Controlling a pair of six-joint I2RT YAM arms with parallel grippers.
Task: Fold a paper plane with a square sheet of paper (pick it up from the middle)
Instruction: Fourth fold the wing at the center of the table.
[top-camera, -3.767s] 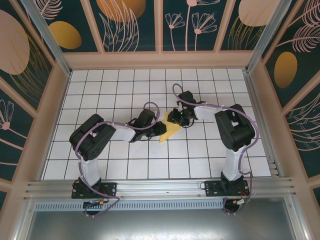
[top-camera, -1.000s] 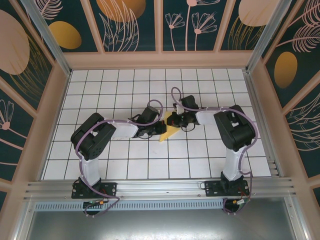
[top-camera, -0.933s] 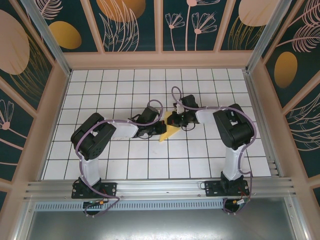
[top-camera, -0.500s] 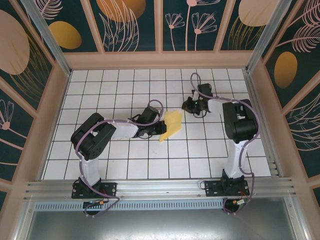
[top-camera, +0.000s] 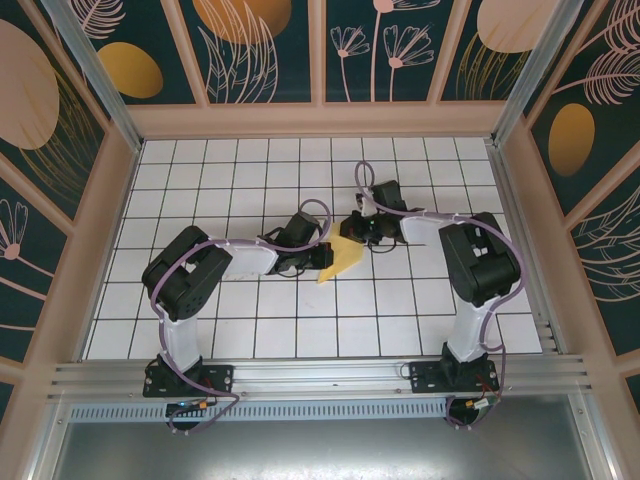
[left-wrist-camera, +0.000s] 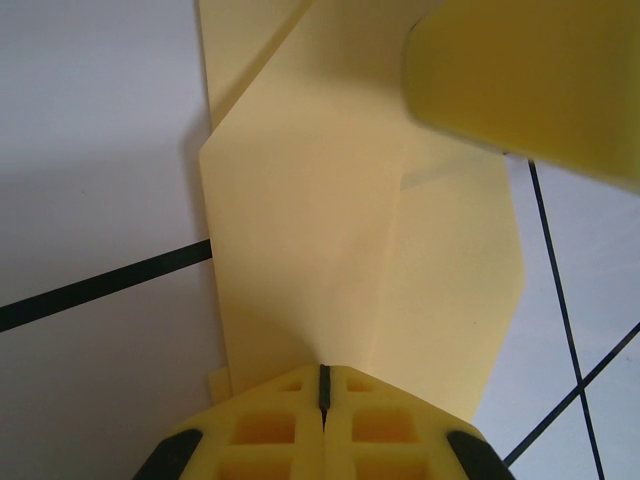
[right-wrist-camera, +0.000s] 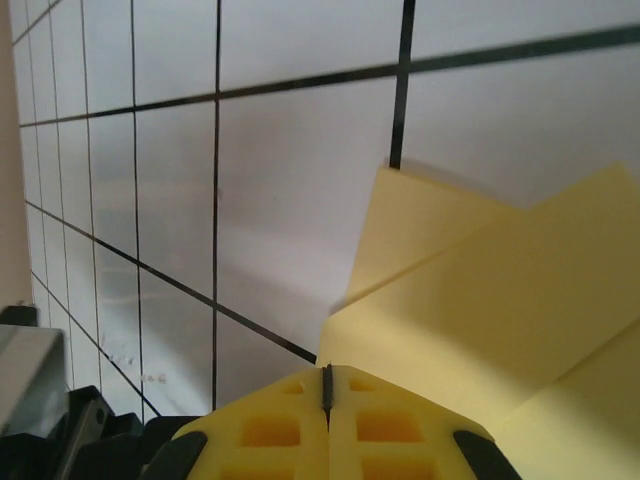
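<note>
Left gripper (top-camera: 325, 258) and right gripper (top-camera: 351, 229), jaws pressed together, crowd the folded paper (top-camera: 343, 263) on the tiled table (top-camera: 250, 180)

We see the right end effector (top-camera: 352, 229) back from the upper right at the paper (top-camera: 340, 263), which looks about as wide as before.

Overhead view is bright, evenly lit from above and sharp; short soft shadows sit under both arms on the white table (top-camera: 200, 170), with slight bending at the frame edges. Wrist views are close and softer. The folded paper (left-wrist-camera: 330, 250) casts a grey shadow to its left. The upper right is blurred.
</note>
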